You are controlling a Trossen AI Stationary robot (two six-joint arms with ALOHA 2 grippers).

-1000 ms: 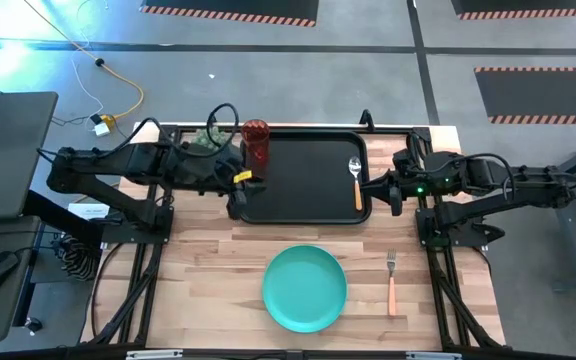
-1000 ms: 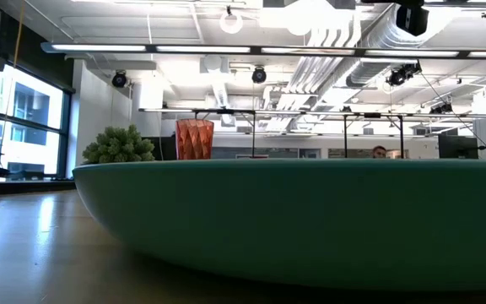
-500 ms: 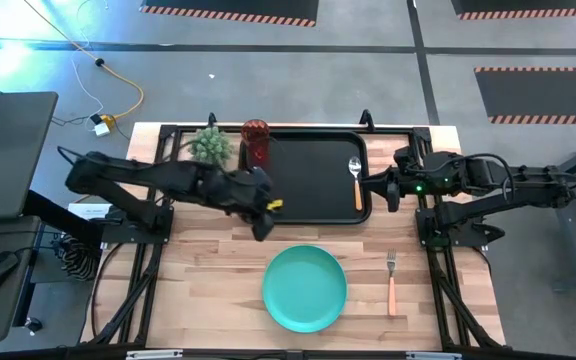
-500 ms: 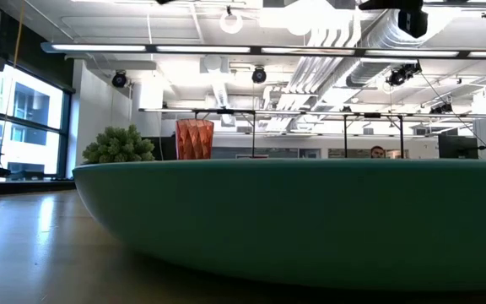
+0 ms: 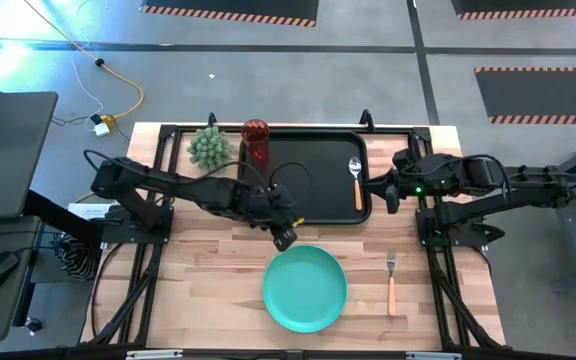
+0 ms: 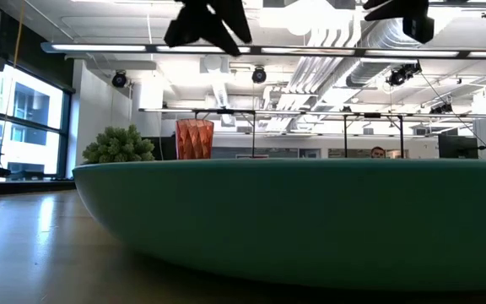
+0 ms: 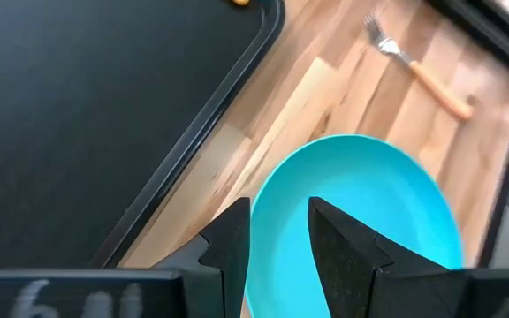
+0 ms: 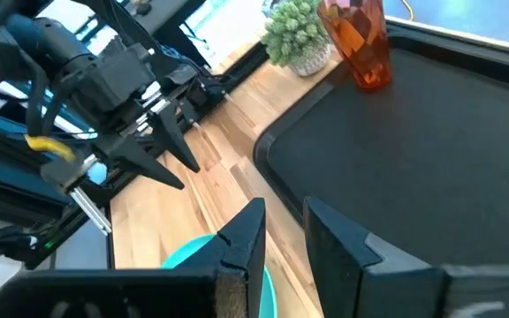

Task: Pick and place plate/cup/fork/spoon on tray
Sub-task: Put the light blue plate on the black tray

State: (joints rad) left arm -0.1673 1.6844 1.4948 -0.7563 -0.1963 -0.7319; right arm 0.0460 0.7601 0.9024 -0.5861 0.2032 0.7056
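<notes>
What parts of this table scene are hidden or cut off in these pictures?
- Low view: the plate fills the picture and hides the tray, spoon and fork; only the cup's upper part shows above it.
- Left wrist view: the plate's near edge is behind the left hand; the tray runs off the picture.
- Right wrist view: the spoon and fork are out of frame.

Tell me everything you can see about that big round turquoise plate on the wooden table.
The round turquoise plate is plain, smooth and slightly glossy, perhaps plastic, with a shallow raised rim and nothing on it. It lies flat and upright on the wooden table, near the front edge, just outside the black rectangular tray, not on it. The orange-handled fork lies apart, beside it. The left gripper hovers above its rim nearest the tray, fingers open, not touching it.
</notes>
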